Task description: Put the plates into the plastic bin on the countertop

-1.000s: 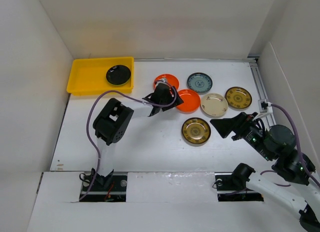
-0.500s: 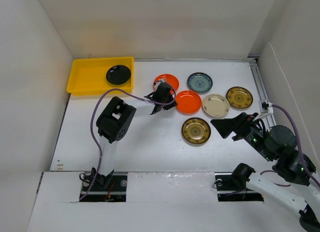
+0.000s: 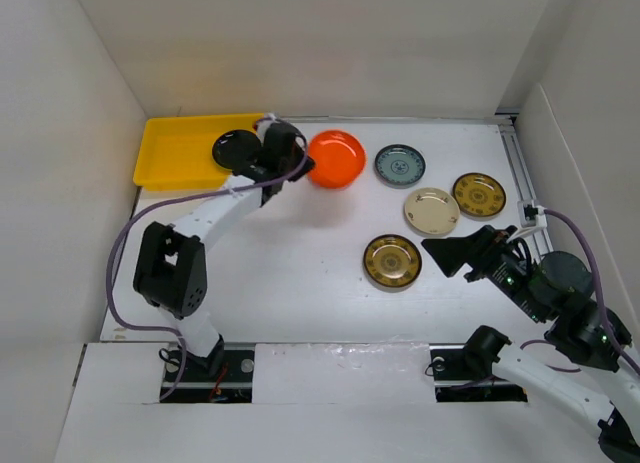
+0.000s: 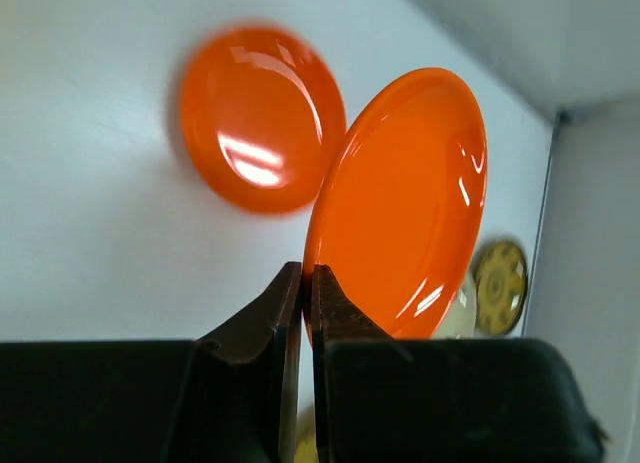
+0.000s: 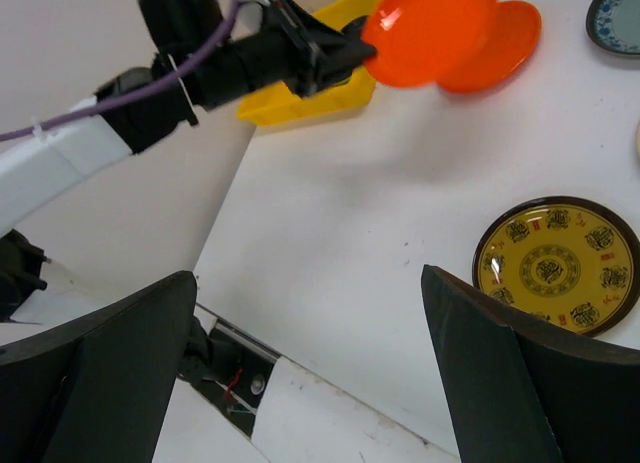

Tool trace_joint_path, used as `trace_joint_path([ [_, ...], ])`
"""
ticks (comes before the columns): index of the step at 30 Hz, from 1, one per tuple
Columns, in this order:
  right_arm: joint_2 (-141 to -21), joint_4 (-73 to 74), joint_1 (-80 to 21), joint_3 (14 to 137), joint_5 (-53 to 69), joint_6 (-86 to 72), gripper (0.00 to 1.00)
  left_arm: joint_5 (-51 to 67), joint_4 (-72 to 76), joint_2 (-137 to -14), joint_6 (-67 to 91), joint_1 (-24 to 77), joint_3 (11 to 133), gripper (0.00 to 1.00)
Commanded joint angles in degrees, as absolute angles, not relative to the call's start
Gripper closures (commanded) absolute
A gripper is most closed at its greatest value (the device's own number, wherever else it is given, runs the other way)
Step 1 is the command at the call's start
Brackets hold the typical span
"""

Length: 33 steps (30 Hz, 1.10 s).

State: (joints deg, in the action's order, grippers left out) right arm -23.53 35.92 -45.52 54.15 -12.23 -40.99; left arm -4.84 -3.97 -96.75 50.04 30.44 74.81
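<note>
Now we are mid-carry: our left gripper point(image 4: 305, 283) pinches an orange plate point(image 4: 400, 203) by its rim, tilted in the air just right of the bin point(image 3: 180, 148), where a black plate point(image 3: 236, 149) already lies. Next, we judge, it must pass over the rim and release the plate flat, while our right gripper point(image 5: 308, 283) waits spread wide near a gold plate point(image 5: 556, 265). Half a second ago the left gripper sat low among the plates at mid-table; it has since lifted this one away, leaving the other orange plate point(image 4: 255, 118) on the countertop point(image 3: 300, 273).
</note>
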Motion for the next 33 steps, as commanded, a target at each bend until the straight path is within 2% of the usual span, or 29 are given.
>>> trace_joint_path([
  [1,-23.6,32.9,-46.1,53.4,-12.6,-41.5,0.0,-7.3,-7.9,-97.8,48.6,20.9,79.4,1.0],
  [2,-23.6,32.9,-46.1,53.4,-12.6,-41.5,0.0,-6.5,-7.4,-98.6,48.6,16.3,79.4,1.0],
  [9,-22.4,33.6,-46.1,52.9,-12.6,-41.5,0.0,0.4,-5.9,-107.7,49.4,0.6,86.9,1.0],
  [14,-21.9,34.6,-46.1,53.4,-12.0,-41.5,0.0,-1.7,-10.5,-114.0,48.9,-2.2,97.6,1.0],
  [19,-21.9,35.2,-46.1,54.0,-12.0,-41.5,0.0,-4.0,-16.1,-118.6,48.3,-3.5,103.3,1.0],
  [20,-21.9,35.2,-46.1,54.0,-11.4,-41.5,0.0,-4.0,-16.1,-118.6,48.3,-4.1,103.3,0.86],
  [21,-22.4,35.7,-46.1,54.6,-11.4,-41.5,0.0,-4.0,-16.1,-118.6,48.3,-4.1,103.3,0.41],
  [22,-22.4,35.7,-46.1,54.6,-11.4,-41.5,0.0,-4.0,-16.1,-117.9,48.3,-4.1,103.3,0.29],
  [23,-22.4,35.7,-46.1,54.6,-11.4,-41.5,0.0,-4.0,-16.1,-117.3,48.3,-4.1,103.3,0.22],
  [24,-22.4,35.7,-46.1,55.1,-11.4,-41.5,0.0,-3.3,-15.5,-115.3,48.3,-4.1,101.5,0.08],
  [27,-22.4,35.7,-46.1,55.6,-11.4,-41.5,0.0,-2.7,-12.8,-110.8,47.7,-3.6,96.8,0.0],
  [29,-22.4,35.7,-46.1,56.3,-11.4,-41.5,0.0,-2.1,-12.2,-105.5,46.9,-2.9,91.9,0.0],
  [33,-22.4,36.8,-46.1,57.6,-13.3,-41.5,0.0,2.5,-4.4,-93.8,42.3,4.7,78.9,0.0],
])
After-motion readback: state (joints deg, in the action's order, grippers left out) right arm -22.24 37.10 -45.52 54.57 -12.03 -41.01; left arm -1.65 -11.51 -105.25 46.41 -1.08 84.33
